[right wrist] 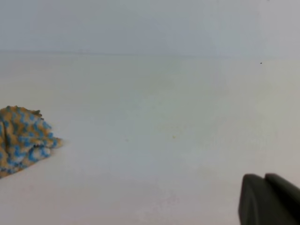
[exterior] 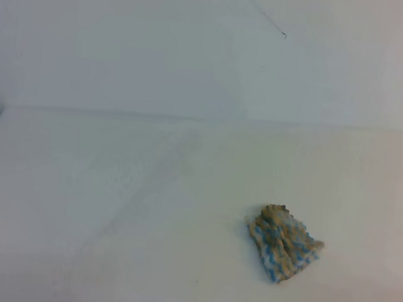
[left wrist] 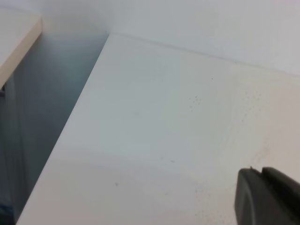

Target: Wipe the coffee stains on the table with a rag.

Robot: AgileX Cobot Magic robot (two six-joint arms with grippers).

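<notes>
The rag (exterior: 284, 243) lies bunched and soiled on the table (exterior: 95, 205), released; neither gripper's (right wrist: 269, 201) opening can be told.

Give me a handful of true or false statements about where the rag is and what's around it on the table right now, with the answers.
1. The rag lies crumpled on the table. True.
2. A gripper is clamped on the rag. False: nothing touches it; the high view shows no arm at all, and the right wrist view has the rag at far left, away from the dark gripper part at the lower right.
3. The rag is plain white. False: it is blue and white with tan-brown patches.
4. In the high view the rag sits right of the middle, toward the near edge. True.
5. A large tan puddle spreads beside the rag. False: no puddle shows.
</notes>
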